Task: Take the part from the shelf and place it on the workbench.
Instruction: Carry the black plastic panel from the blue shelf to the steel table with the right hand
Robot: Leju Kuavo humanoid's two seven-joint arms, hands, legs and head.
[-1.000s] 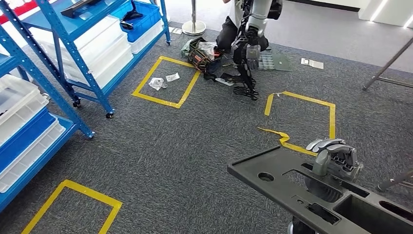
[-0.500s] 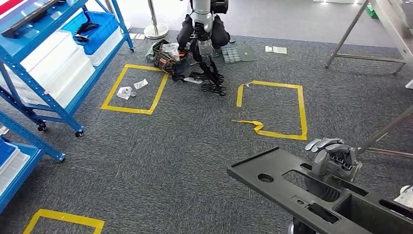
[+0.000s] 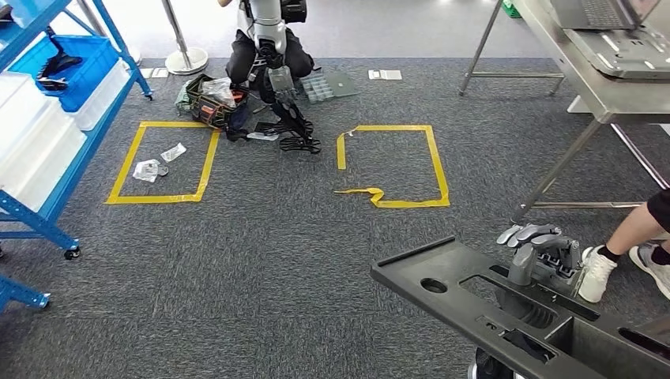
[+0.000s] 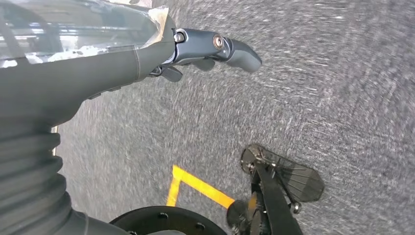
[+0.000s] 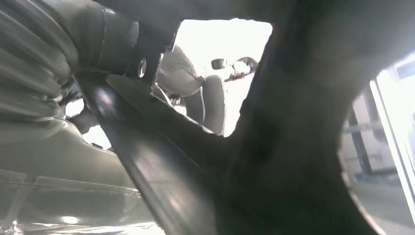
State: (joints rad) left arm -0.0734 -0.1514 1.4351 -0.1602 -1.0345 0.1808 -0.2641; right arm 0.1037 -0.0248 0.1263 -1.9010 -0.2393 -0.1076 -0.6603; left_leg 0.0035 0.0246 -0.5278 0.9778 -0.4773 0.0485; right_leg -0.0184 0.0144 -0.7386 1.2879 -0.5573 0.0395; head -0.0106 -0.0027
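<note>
I carry the part point(image 3: 474, 304), a long dark grey moulded panel with cut-outs and a round hole, low in my head view at about five o'clock. My right hand point(image 3: 545, 257) grips it through one of the openings: the fingers point(image 3: 528, 232) curl over the panel's far edge while the thumb comes up through the cut-out from beneath. In the right wrist view the part point(image 5: 293, 147) is a dark frame close around the camera. The part is off the floor, over grey carpet, with its long axis running from nine o'clock near the middle of the picture down toward four o'clock.

My left hand point(image 4: 210, 49) hangs over the carpet with nothing in it, fingers loosely stretched out.

The workbench point(image 3: 600, 71), a steel table on slanted legs, stands at two o'clock, well apart from the part. A person's leg and white shoe point(image 3: 594, 272) are at three o'clock, just beside my right hand.

Against the earlier pictures the whole scene has slid to the left, so the camera has turned: the blue shelf point(image 3: 47, 118) now sits at the nine to ten o'clock edge, more of the workbench has come into view, and the shoe is new. My grip on the part is unchanged.
</note>
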